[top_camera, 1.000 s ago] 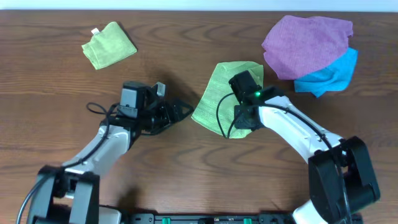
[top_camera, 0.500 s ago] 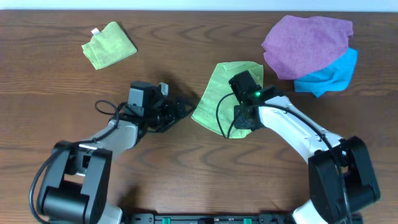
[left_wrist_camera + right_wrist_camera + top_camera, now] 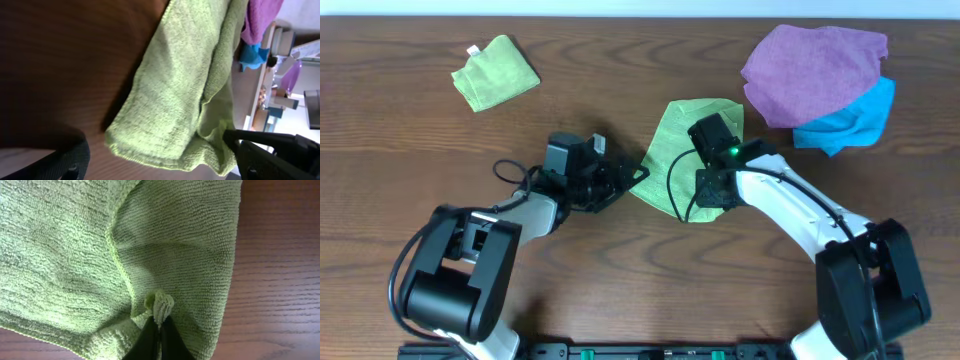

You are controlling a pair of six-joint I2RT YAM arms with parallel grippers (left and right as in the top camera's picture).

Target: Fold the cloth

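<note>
Just below-left of the purple cloth (image 3: 815,70) lies the cloth (image 3: 665,150). Right gripper (image 3: 159,330), pointing straight down, pinches a bunched ridge of it. Left gripper (image 3: 628,180), stretched low with fingers apart, straddles its edge farthest from the purple cloth.

Small folded lime-green square (image 3: 496,72) top left on wooden table (image 3: 620,60); purple cloth (image 3: 810,70) atop blue cloth (image 3: 855,122) top right

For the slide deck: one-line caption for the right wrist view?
Right gripper pinches a small fold of the lime-green cloth, which lies rumpled on the wooden table.
</note>
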